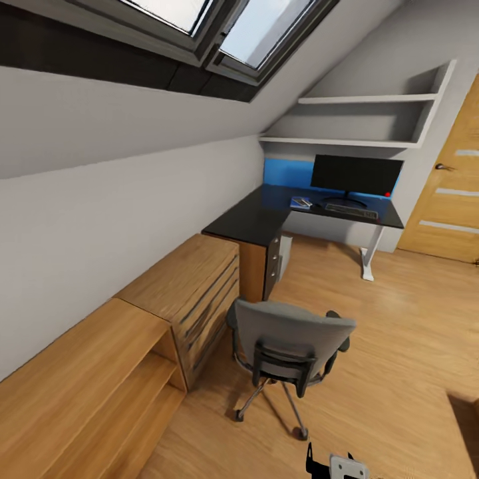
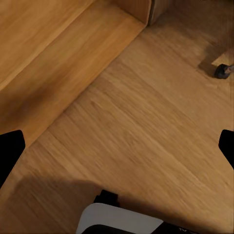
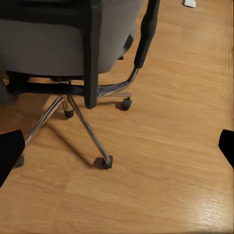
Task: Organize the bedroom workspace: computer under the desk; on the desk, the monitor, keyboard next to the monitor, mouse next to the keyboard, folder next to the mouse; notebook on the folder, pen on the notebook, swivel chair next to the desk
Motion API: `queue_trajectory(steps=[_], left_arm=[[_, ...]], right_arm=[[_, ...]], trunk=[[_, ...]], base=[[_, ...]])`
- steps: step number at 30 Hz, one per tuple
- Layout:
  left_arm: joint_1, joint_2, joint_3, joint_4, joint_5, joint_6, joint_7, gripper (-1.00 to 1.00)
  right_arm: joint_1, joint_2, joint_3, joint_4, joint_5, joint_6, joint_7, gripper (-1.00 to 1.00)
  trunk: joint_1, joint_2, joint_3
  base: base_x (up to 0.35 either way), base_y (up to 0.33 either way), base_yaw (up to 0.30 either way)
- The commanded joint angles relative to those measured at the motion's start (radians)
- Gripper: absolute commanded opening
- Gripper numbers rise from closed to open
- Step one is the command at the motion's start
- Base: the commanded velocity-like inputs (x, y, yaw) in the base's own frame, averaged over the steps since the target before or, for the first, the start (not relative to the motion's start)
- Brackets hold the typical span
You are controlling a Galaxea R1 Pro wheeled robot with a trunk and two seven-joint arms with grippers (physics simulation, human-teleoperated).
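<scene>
The chair (image 1: 289, 349) stands on the oak floor (image 1: 399, 346) well short of the desk (image 1: 266, 216), where the monitor (image 1: 356, 176), keyboard (image 1: 351, 211) and folder (image 1: 301, 203) sit, no writing legible; both wrist views show finger tips (image 2: 10, 151) (image 3: 9, 148) spread wide, the right's over chair casters.

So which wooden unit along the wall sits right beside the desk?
The oak dresser with dark drawer slits; it meets the desk. The open low shelf is nearer the camera.

one swivel chair (image 1: 291, 346), one monitor (image 1: 356, 175), two shelves (image 1: 362, 120)
</scene>
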Motion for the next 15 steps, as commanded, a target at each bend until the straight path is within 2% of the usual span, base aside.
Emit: queue_trajectory(steps=[1, 15], left_arm=[[-0.001, 0.001, -0.008, -0.004, 0.003, -0.003, 0.010, 1.00], [-0.001, 0.003, -0.007, -0.004, 0.005, -0.003, 0.010, 1.00]], right_arm=[[-0.001, 0.000, 0.009, 0.001, -0.008, -0.003, -0.004, 1.00], [-0.001, -0.001, 0.008, 0.001, -0.008, -0.003, -0.004, 1.00]], trunk=[[0.001, -0.002, -0.002], [0.001, -0.002, -0.002]], base=[[0.115, 0.112, -0.300], [0.024, 0.028, -0.300]])
